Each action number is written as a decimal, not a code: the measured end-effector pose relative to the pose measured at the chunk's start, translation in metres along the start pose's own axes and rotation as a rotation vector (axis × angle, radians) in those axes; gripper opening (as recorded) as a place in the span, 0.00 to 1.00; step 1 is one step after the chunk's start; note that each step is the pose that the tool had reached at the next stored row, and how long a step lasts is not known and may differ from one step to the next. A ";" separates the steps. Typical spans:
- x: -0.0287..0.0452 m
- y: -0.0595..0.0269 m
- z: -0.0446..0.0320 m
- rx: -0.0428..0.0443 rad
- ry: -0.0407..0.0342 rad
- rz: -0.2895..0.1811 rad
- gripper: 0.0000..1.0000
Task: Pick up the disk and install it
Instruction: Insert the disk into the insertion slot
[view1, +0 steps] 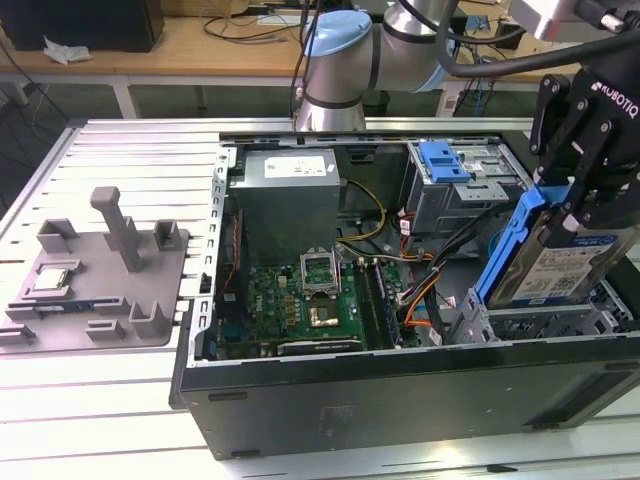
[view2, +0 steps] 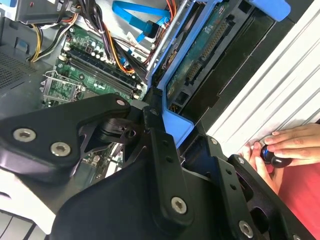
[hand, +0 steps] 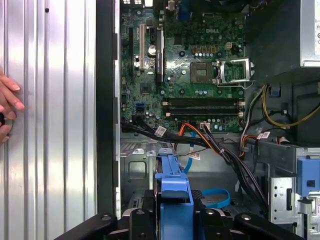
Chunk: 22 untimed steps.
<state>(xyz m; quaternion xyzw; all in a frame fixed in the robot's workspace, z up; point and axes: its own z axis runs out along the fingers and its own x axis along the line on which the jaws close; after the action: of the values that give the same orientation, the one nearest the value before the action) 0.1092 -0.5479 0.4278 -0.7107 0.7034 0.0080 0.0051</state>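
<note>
Jaws were shut on the upper end of the disk (view1: 572, 262), gripping its blue frame from both sides. In the first wrist view that frame (hand: 173, 192) sat pinched between the black fingers (hand: 206, 221).

On the exterior view's right, the disk hung steeply tilted with its label face showing. Its lower edge was down at the grey drive bay (view1: 540, 322) in the near right corner of the open computer case (view1: 400, 405). Whether the disk touched the bay could not be told.

The motherboard (view1: 300, 300) lay well apart, in the middle of the case. On the exterior view's left, a grey holder (view1: 110, 275) stood on the ribbed tabletop (view1: 100, 420).

In the second wrist view a person's hand (view2: 292, 145) rested on the tabletop just outside the case wall, with its fingers on a small dark object (view2: 272, 156).
</note>
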 end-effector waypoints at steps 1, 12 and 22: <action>0.0001 0.0000 0.0012 0.0000 0.0001 0.000 0.37; 0.0005 -0.0001 0.0156 0.0000 0.0000 0.000 0.37; 0.0007 -0.0001 0.0263 0.0000 0.0003 0.000 0.37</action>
<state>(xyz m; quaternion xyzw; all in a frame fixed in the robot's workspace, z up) 0.1092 -0.5481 0.4015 -0.7107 0.7034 0.0079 0.0050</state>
